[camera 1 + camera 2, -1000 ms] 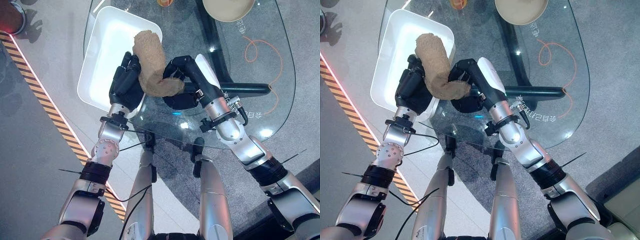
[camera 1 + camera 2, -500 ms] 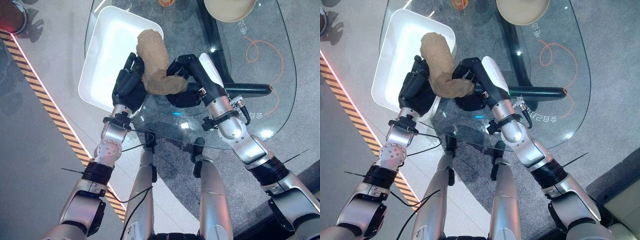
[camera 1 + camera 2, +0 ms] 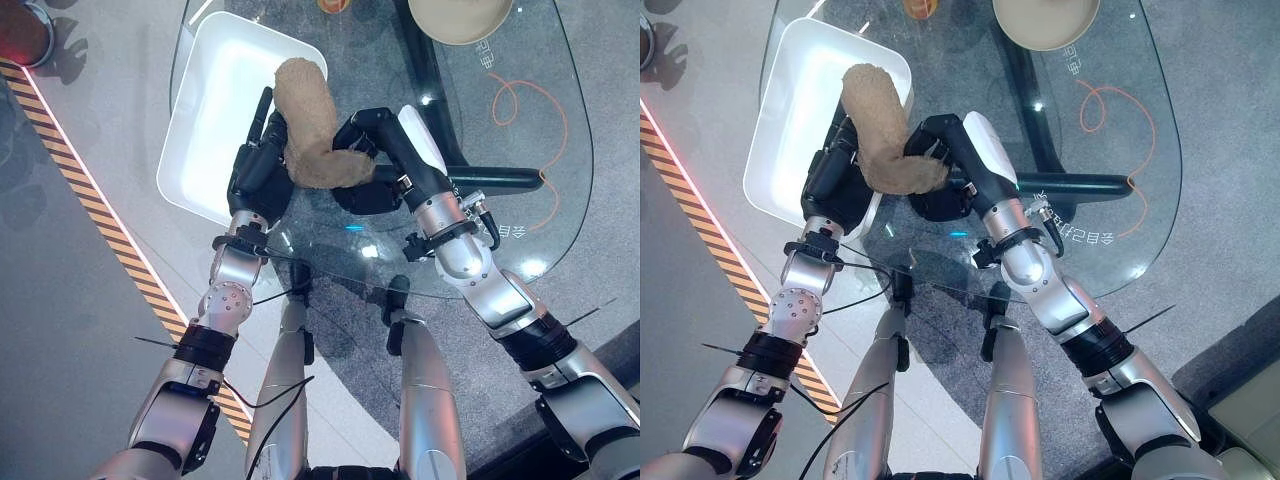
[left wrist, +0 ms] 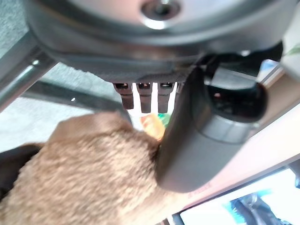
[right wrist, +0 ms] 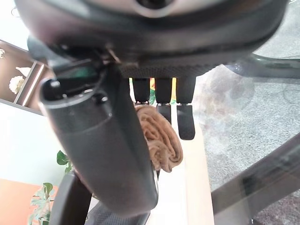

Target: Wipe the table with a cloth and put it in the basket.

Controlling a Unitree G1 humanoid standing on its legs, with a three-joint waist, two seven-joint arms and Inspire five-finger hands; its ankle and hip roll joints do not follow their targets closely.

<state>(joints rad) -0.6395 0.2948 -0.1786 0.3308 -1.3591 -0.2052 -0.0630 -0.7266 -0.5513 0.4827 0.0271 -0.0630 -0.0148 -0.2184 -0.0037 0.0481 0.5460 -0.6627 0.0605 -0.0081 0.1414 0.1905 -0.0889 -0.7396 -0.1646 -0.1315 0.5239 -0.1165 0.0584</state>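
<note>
I hold the brown cloth between both my hands, above the near left part of the glass table. My right hand has its fingers curled round the lower, bunched end of the cloth, with the thumb folded against it; in my right wrist view the rolled cloth sits between my thumb and fingers. My left hand lies against the cloth's left side. Its fingers are fairly straight and point up alongside the cloth, while in my left wrist view the thumb presses on the fuzzy fabric. The cloth rises from my hands in a thick roll, and its upper end reaches over the near right edge of the white basket, a shallow rectangular tray that sits at the table's left edge, partly over it. My left hand is at that same rim. At the far edge of the table stands a beige bowl, and an orange line printed on the glass loops to my right.
</note>
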